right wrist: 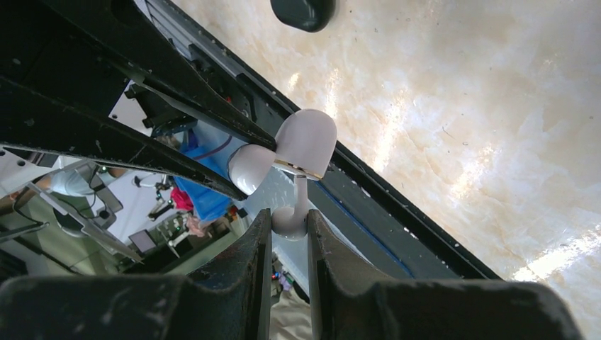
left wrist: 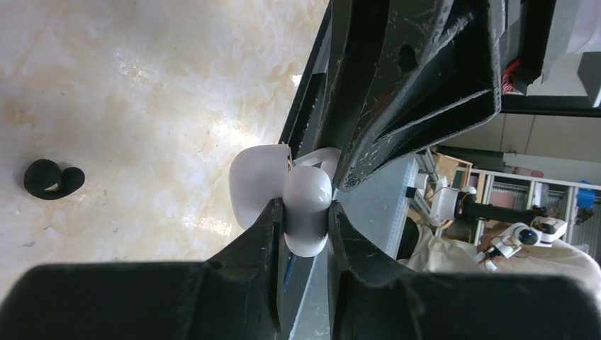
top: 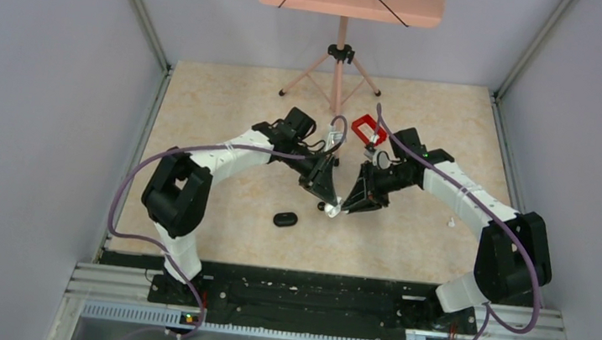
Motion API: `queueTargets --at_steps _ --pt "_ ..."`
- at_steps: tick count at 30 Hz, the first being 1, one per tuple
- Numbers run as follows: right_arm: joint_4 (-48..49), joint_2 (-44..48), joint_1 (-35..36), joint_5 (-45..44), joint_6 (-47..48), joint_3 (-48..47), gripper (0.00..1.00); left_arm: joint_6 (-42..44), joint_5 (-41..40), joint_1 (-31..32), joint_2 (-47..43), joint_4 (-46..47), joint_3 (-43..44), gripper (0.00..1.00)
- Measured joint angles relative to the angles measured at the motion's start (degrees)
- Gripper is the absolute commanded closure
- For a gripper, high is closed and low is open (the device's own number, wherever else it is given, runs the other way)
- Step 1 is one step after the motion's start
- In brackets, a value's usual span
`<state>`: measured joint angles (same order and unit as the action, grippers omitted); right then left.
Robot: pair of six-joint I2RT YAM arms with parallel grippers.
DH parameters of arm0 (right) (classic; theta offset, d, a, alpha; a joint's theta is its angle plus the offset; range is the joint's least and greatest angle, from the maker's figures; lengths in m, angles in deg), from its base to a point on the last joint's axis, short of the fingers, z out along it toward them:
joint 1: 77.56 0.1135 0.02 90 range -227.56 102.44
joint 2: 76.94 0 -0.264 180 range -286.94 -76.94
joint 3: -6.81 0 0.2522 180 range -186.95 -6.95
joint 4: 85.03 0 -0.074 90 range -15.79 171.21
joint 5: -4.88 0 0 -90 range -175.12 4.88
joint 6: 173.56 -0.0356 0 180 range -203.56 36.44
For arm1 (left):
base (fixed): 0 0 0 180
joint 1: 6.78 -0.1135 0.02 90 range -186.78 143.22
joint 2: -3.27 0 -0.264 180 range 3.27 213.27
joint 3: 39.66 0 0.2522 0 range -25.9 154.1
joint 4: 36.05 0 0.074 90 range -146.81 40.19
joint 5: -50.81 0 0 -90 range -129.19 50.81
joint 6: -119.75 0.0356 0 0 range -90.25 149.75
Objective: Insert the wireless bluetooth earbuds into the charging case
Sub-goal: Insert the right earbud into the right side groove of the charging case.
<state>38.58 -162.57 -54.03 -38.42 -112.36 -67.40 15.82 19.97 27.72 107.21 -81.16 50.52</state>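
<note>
Top external, tools: we see the left tool (top: 329,203) and the right tool (top: 346,208) meeting tip to tip over the middle of the pale marbled bench (top: 228,112). Both are on a glossy white rounded plastic object (top: 334,211).
Top external, task thing: the small glossy black oval charging case (top: 285,219) lies on the bench near the tools, toward the left arm, and neither tool touches it.
Top external, earbud: we can find a tiny black bud here.
Left wrist, grip: the left tool (left wrist: 305,212) is pressed tight on one white lobe, and a second lobe (left wrist: 256,185) bulges beside it.
Left wrist, earbud: the black earbud (left wrist: 53,179) shows far left only as a dark curled shape, its outline unclear.
Right wrist, grip: the right tool (right wrist: 289,221) pinches a thin white stem below the lobes, which join at a gold-coloured seam.
Right wrist, case: the charging case (right wrist: 303,13) sits at the top edge, well apart.
Risk: in our judgement the slick white object could twist out of the narrow right-hand pinch if the two arms pull unevenly. Dropped, it might knock the case. With both tools occupied, the case stays unattended.
</note>
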Motion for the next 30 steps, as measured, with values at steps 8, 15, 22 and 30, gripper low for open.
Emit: queueTargets --at_steps 8,15,22,30 --pt "0.61 0.0 0.0 0.37 -0.66 0.0 1.0 3.78 -2.23 0.11 -2.14 -1.79 -0.28 1.0" --pt "1.01 -0.37 0.0 0.98 -1.07 0.0 1.0 6.05 -3.32 0.11 -3.3 -2.75 -0.37 1.0" --pt "1.14 -0.37 0.0 1.64 -1.53 0.0 1.0 6.62 -3.41 0.63 -3.3 -3.37 -0.37 1.0" --pt "1.88 -0.37 0.04 2.54 -2.36 0.0 1.0 6.51 -3.3 1.38 -3.3 -2.93 -0.37 1.0"
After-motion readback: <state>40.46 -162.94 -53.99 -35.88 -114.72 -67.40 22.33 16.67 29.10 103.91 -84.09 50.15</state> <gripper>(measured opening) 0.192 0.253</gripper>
